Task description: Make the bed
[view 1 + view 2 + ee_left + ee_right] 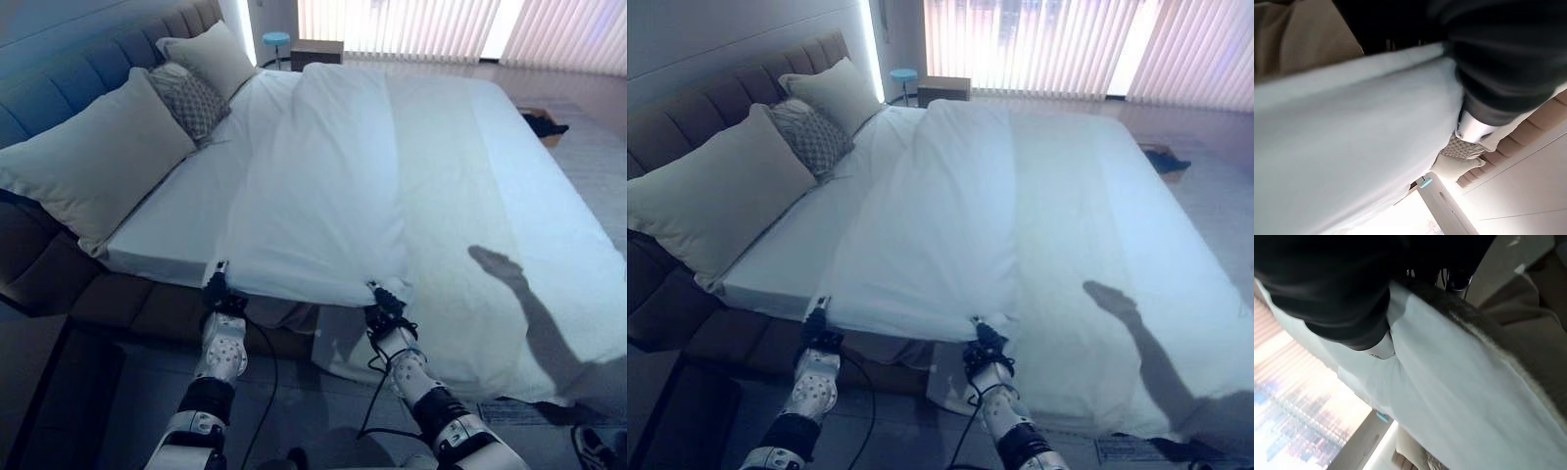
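Both hands are set at the near edge of the duvet (323, 186), the left hand (215, 288) and right hand (385, 298) spaced apart so the folded-back layer can be drawn evenly. The fingers are clamped on the cloth. Bare sheet (186, 215) is left uncovered below the pillows (93, 162).

The bed (157, 240) with a padded headboard (93, 64) carries a white duvet (323, 176) folded back over itself across the mattress. Two large pale pillows (93, 166) and a small patterned cushion (191, 100) between them lean along the headboard.
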Tool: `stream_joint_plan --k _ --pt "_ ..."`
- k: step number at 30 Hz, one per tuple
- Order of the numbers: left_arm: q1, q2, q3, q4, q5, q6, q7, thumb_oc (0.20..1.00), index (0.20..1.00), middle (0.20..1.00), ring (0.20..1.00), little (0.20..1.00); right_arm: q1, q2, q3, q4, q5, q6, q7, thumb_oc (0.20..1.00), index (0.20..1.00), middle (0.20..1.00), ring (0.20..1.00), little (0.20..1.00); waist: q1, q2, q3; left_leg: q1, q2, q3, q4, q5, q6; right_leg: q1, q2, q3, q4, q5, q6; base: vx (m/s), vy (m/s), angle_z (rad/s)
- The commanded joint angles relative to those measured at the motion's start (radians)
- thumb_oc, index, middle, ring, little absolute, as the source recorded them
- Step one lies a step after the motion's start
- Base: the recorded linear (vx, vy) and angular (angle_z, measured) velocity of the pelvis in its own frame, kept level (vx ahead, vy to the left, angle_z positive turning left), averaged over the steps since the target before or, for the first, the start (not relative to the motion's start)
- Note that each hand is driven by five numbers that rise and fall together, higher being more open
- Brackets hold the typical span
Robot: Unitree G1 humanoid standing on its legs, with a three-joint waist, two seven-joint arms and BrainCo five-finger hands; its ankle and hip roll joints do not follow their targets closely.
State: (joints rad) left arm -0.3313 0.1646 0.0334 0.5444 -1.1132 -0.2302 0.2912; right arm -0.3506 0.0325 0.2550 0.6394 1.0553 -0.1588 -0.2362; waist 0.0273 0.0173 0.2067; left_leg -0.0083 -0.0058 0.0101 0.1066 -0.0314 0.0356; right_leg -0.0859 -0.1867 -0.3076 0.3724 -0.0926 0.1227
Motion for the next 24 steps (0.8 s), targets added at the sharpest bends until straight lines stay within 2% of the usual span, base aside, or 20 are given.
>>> stream_joint_plan --k 1,2,3,4,5,6,7,8,9,10,11,13,14,15,16,17,18,20,21,24 --pt "0.062 0.110 0.112 -0.082 0.059 -0.098 -0.010 0.200 0.200 0.200 0.200 0.200 0.052 -0.026 0.009 -0.019 0.028 -0.038 0.035 0.200 0.200 0.200 0.200 0.200 0.056 -0.023 -0.033 0.044 -0.048 0.013 -0.114 0.025 -0.092 0.052 0.126 0.031 -0.125 0.006 -0.038 -0.07 0.140 -0.40" --pt "0.063 0.109 0.113 -0.079 0.057 -0.105 -0.009 0.200 0.200 0.200 0.200 0.200 0.050 -0.029 0.006 -0.019 0.033 -0.043 0.032 0.200 0.200 0.200 0.200 0.200 0.051 -0.029 -0.038 0.042 -0.061 0.010 -0.117 0.030 -0.089 0.053 0.165 0.072 -0.152 0.009 -0.049 -0.06 0.119 -0.28" --pt "0.068 0.105 0.113 -0.082 0.058 -0.107 -0.005 0.200 0.200 0.200 0.200 0.200 0.049 -0.034 0.002 -0.018 0.036 -0.047 0.027 0.200 0.200 0.200 0.200 0.200 0.048 -0.035 -0.045 0.039 -0.074 0.008 -0.116 0.032 -0.086 0.060 0.181 0.093 -0.189 0.012 -0.056 -0.04 0.073 -0.12" --pt "0.069 0.105 0.112 -0.082 0.059 -0.107 -0.005 0.200 0.200 0.200 0.200 0.200 0.050 -0.034 0.003 -0.018 0.036 -0.047 0.027 0.200 0.200 0.200 0.200 0.200 0.049 -0.035 -0.045 0.040 -0.073 0.009 -0.116 0.031 -0.086 0.064 0.182 0.093 -0.196 0.014 -0.056 -0.03 0.092 -0.02" --pt "0.081 0.098 0.110 -0.076 0.069 -0.100 0.005 0.200 0.200 0.200 0.200 0.200 0.046 -0.047 0.002 -0.017 0.032 -0.055 0.014 0.200 0.200 0.200 0.200 0.200 0.047 -0.032 -0.052 0.042 -0.088 0.005 -0.107 0.030 -0.083 0.093 0.184 0.109 -0.258 0.022 -0.067 -0.01 0.082 -0.01" --pt "0.086 0.104 0.115 -0.062 0.072 -0.092 -0.001 0.200 0.200 0.200 0.200 0.200 0.048 -0.054 -0.003 -0.017 0.029 -0.055 0.012 0.200 0.200 0.200 0.200 0.200 0.037 -0.029 -0.050 0.037 -0.093 -0.001 -0.085 0.023 -0.086 0.092 0.199 0.143 -0.246 0.016 -0.076 -0.01 0.153 0.10" --pt "0.096 0.105 0.123 -0.053 0.077 -0.085 -0.009 0.200 0.200 0.200 0.200 0.200 0.062 -0.066 -0.012 -0.019 0.029 -0.057 0.012 0.200 0.200 0.200 0.200 0.200 0.033 -0.027 -0.040 0.013 -0.114 -0.012 0.014 0.013 -0.106 0.095 0.189 0.153 -0.240 0.020 -0.085 0.01 0.092 0.43" --pt "0.097 0.105 0.123 -0.053 0.078 -0.085 -0.009 0.200 0.200 0.200 0.200 0.200 0.063 -0.066 -0.012 -0.019 0.029 -0.056 0.012 0.200 0.200 0.200 0.200 0.200 0.030 -0.026 -0.039 0.008 -0.114 -0.014 0.026 0.006 -0.106 0.096 0.190 0.150 -0.238 0.019 -0.085 0.00 0.108 0.61" --pt "0.105 0.105 0.123 -0.057 0.086 -0.083 -0.011 0.200 0.200 0.200 0.200 0.200 0.067 -0.073 -0.005 -0.021 0.023 -0.055 0.010 0.200 0.200 0.200 0.200 0.200 0.038 -0.023 -0.029 -0.004 -0.131 -0.054 0.068 0.010 -0.111 0.097 0.191 0.171 -0.227 0.016 -0.091 -0.03 0.096 0.58" --pt "0.115 0.099 0.130 -0.063 0.085 -0.083 -0.009 0.200 0.200 0.200 0.200 0.200 0.068 -0.080 -0.007 -0.022 0.019 -0.054 0.010 0.200 0.200 0.200 0.200 0.200 0.044 -0.024 -0.020 -0.017 -0.139 -0.086 0.118 0.010 -0.117 0.098 0.185 0.185 -0.220 0.016 -0.091 -0.05 0.161 0.34" --pt "0.123 0.092 0.142 -0.069 0.074 -0.086 -0.006 0.200 0.200 0.200 0.200 0.200 0.069 -0.086 -0.017 -0.022 0.020 -0.051 0.010 0.200 0.200 0.200 0.200 0.200 0.042 -0.027 -0.011 -0.026 -0.106 -0.070 0.161 -0.011 -0.121 0.102 0.163 0.184 -0.218 0.016 -0.084 -0.07 0.176 0.12" --pt "0.127 0.085 0.152 -0.074 0.057 -0.092 0.002 0.200 0.200 0.200 0.200 0.200 0.069 -0.085 -0.030 -0.017 0.027 -0.048 0.006 0.200 0.200 0.200 0.200 0.200 0.037 -0.036 -0.027 -0.029 -0.036 -0.057 0.138 -0.045 -0.093 0.096 0.139 0.189 -0.232 0.018 -0.071 -0.01 0.148 0.06" --pt "0.128 0.085 0.152 -0.074 0.057 -0.092 0.002 0.200 0.200 0.200 0.200 0.200 0.069 -0.085 -0.030 -0.016 0.028 -0.048 0.006 0.200 0.200 0.200 0.200 0.200 0.039 -0.036 -0.028 -0.027 -0.035 -0.055 0.136 -0.047 -0.093 0.097 0.140 0.191 -0.233 0.018 -0.070 0.09 0.225 0.12" --pt "0.141 0.082 0.158 -0.080 0.048 -0.094 0.011 0.200 0.200 0.200 0.200 0.200 0.067 -0.086 -0.031 -0.015 0.023 -0.043 -0.003 0.200 0.200 0.200 0.200 0.200 0.047 -0.032 -0.048 -0.026 0.006 -0.120 0.092 -0.032 -0.091 0.094 0.130 0.212 -0.242 0.011 -0.058 0.07 0.162 0.07" --pt "0.142 0.081 0.158 -0.081 0.049 -0.094 0.012 0.200 0.200 0.200 0.200 0.200 0.068 -0.086 -0.031 -0.015 0.022 -0.043 -0.003 0.200 0.200 0.200 0.200 0.200 0.046 -0.032 -0.049 -0.023 0.006 -0.121 0.085 -0.029 -0.091 0.094 0.130 0.212 -0.242 0.010 -0.058 0.08 0.337 -0.01" --pt "0.139 0.080 0.152 -0.075 0.049 -0.090 0.021 0.200 0.200 0.200 0.200 0.200 0.070 -0.090 -0.039 -0.012 0.024 -0.033 -0.005 0.200 0.200 0.200 0.200 0.200 0.043 -0.016 -0.050 -0.012 0.009 -0.156 0.044 -0.018 -0.095 0.089 0.115 0.220 -0.235 0.008 -0.053 0.04 0.318 -0.12" --pt "0.135 0.070 0.142 -0.073 0.056 -0.085 0.020 0.200 0.200 0.200 0.200 0.200 0.077 -0.090 -0.052 -0.011 0.016 -0.031 -0.007 0.200 0.200 0.200 0.200 0.200 0.032 -0.009 -0.053 0.002 0.005 -0.140 0.007 -0.017 -0.093 0.096 0.098 0.214 -0.235 0.011 -0.046 0.04 0.423 -0.11" --pt "0.155 0.064 0.130 -0.084 0.082 -0.075 0.011 0.200 0.200 0.200 0.200 0.200 0.097 -0.093 -0.052 -0.019 0.006 -0.019 -0.003 0.200 0.200 0.200 0.200 0.200 0.028 -0.003 -0.047 0.016 -0.021 -0.153 -0.010 -0.023 -0.080 0.085 0.068 0.217 -0.229 0.031 -0.032 0.01 0.296 0.07" --pt "0.155 0.064 0.130 -0.084 0.082 -0.075 0.011 0.200 0.200 0.200 0.200 0.200 0.097 -0.093 -0.052 -0.020 0.006 -0.019 -0.003 0.200 0.200 0.200 0.200 0.200 0.028 -0.004 -0.047 0.016 -0.021 -0.153 -0.010 -0.023 -0.080 0.084 0.068 0.217 -0.229 0.030 -0.032 -0.07 0.352 0.14" --pt "0.166 0.078 0.127 -0.083 0.138 -0.065 0.012 0.200 0.200 0.200 0.200 0.200 0.086 -0.083 -0.062 -0.024 -0.008 -0.017 0.002 0.200 0.200 0.200 0.200 0.200 0.039 0.011 -0.007 0.000 -0.051 -0.093 -0.030 -0.023 -0.055 0.031 0.015 0.220 -0.248 0.112 0.002 -0.12 0.320 -0.19"
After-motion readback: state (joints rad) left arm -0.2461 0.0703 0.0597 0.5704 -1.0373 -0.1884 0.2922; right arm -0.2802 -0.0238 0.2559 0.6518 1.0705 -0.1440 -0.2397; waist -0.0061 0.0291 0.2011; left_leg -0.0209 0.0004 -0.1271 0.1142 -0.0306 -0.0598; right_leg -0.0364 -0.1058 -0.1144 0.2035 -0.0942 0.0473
